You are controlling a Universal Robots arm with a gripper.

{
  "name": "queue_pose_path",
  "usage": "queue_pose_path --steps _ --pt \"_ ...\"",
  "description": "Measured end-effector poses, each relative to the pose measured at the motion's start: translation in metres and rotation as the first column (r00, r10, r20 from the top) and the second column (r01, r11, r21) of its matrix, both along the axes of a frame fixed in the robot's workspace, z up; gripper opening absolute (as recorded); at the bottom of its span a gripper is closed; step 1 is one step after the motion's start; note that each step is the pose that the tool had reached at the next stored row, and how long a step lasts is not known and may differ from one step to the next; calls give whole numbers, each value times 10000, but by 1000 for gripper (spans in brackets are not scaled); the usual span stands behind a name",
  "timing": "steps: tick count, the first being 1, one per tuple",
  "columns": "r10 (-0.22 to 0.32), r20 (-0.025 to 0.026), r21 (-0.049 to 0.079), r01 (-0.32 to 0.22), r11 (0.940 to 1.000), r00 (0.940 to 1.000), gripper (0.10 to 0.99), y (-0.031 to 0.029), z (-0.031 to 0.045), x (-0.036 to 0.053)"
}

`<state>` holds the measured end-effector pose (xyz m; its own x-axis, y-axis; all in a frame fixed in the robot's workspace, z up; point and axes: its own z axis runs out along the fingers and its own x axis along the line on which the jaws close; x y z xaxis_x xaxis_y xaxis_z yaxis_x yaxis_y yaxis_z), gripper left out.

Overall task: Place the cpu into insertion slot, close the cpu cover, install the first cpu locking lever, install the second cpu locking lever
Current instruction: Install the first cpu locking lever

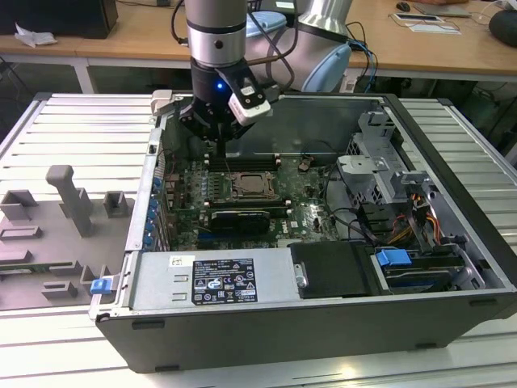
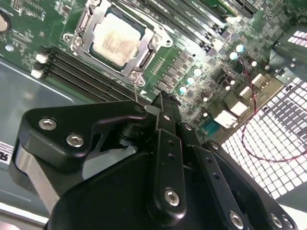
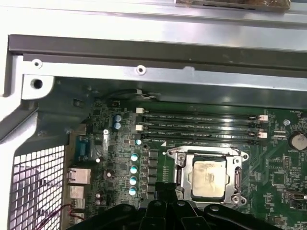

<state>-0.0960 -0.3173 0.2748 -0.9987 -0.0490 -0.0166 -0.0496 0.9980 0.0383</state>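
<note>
Gripper point(image 1: 220, 148): fingers pressed together, gripping nothing, hanging over the green board near the socket.
Cpu point(image 3: 209, 178): pale silvery-beige square, lying flat inside the insertion slot point(image 3: 184, 179).
Cpu cover point(image 3: 207, 154): silvery frame, down around the cpu.
Count: one cpu, one cover, one slot, one gripper.

The socket point(image 1: 252, 186) lies open from above; memory slots point(image 3: 201, 127) and a black card point(image 1: 240, 218) flank it. Case walls point(image 1: 323, 121) ring the board point(image 1: 303, 212).
</note>
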Motion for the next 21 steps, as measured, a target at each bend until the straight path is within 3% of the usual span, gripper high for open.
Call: queue_pose_path --steps 6,12,16,21 --pt "1 1 5 -1 10000 10000 106 50 -27 -71" --pt "2 2 6 -2 10000 10000 106 189 -119 -99" --pt "2 -1 5 -2 10000 10000 106 255 -134 -96" --pt "1 0 5 -1 10000 10000 106 274 -139 -82"
